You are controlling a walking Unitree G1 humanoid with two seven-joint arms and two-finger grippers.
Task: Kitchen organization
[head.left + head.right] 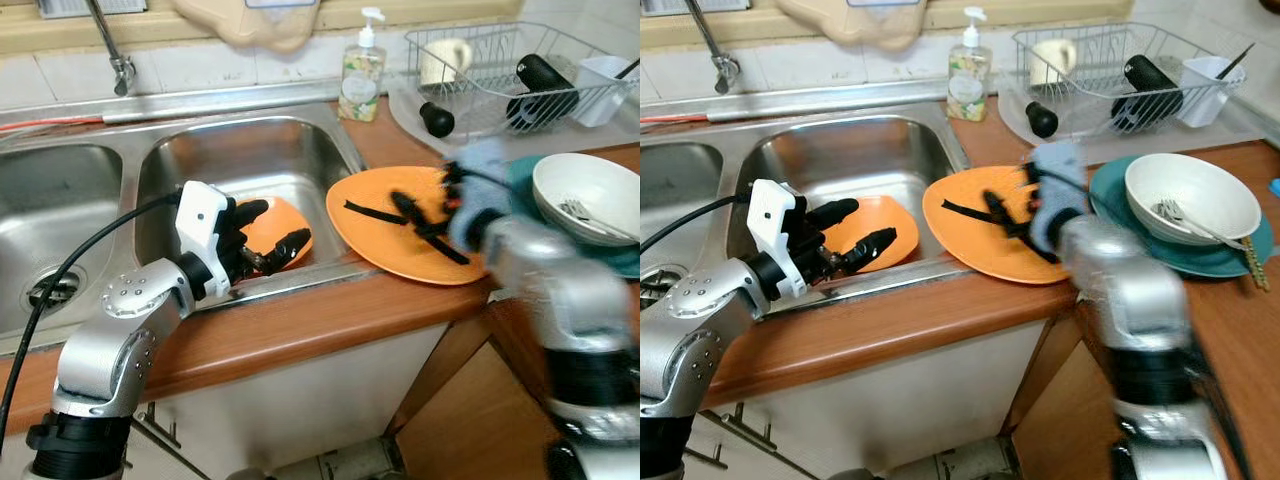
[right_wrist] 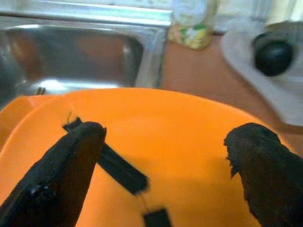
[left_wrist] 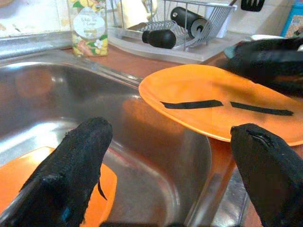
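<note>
Right gripper (image 2: 161,165) is spread wide, hovering just over the big orange plate (image 1: 395,225), nothing pinched. That plate sits on the wooden counter (image 1: 300,320) w/ one edge hanging past the sink rim, tilted a bit toward the basin. Left gripper (image 1: 845,232) is also spread, over the right sink basin (image 1: 250,160), fingers well above the smaller orange plate (image 1: 875,225) in the basin.

Risks as I judge them: the big plate is slightly off the counter, so if my right fingers push down on the overhanging side it could tip and slide into the sink, right onto the small plate. It's also smooth and shallow, so a pinch on the rim may slip. My right arm is blurred, i.e. moving quick, which makes a clumsy hit likelier.

Further out: white bowl (image 1: 1190,195) w/ a fork sits on a teal plate (image 1: 1230,255) just beside my right arm; an elbow swing could knock it. Soap bottle (image 1: 361,75) and dish rack (image 1: 500,70) are behind, well apart.
</note>
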